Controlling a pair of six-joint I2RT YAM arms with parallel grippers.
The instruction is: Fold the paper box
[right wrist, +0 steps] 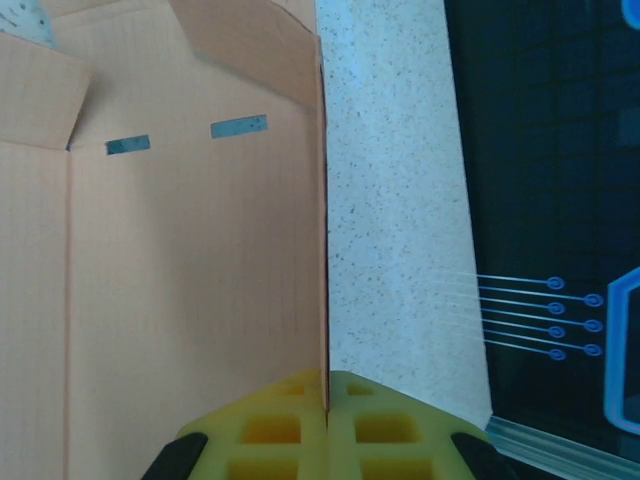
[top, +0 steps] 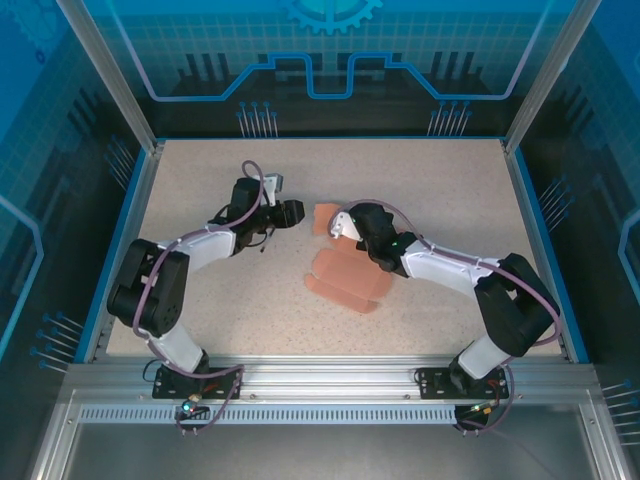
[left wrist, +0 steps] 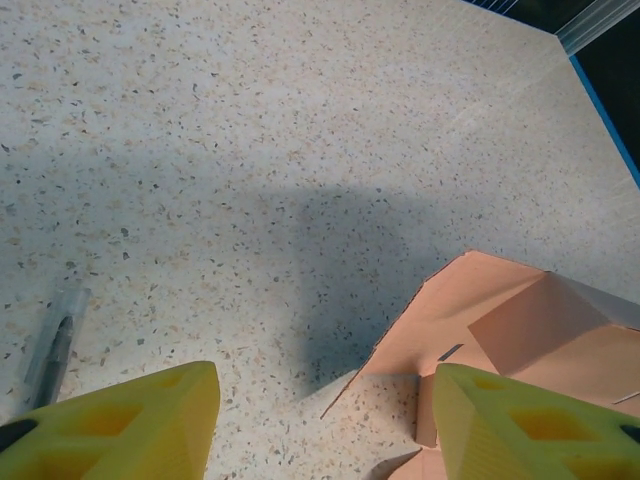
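The paper box (right wrist: 190, 290) looks thin and light (easily creased), so an edge pinch suits: the right gripper (right wrist: 325, 385) clamps its rim between the jaws; the left gripper (left wrist: 325, 390) gapes empty, card just outside one jaw.

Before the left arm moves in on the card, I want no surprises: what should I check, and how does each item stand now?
1. Right tool shut on the paper box edge: ok.
2. Left tool open: ok.
3. Left tool touching no card: cannot tell.
4. Stick lying apart from the box: ok.
5. Slots in the panel uncovered: ok.
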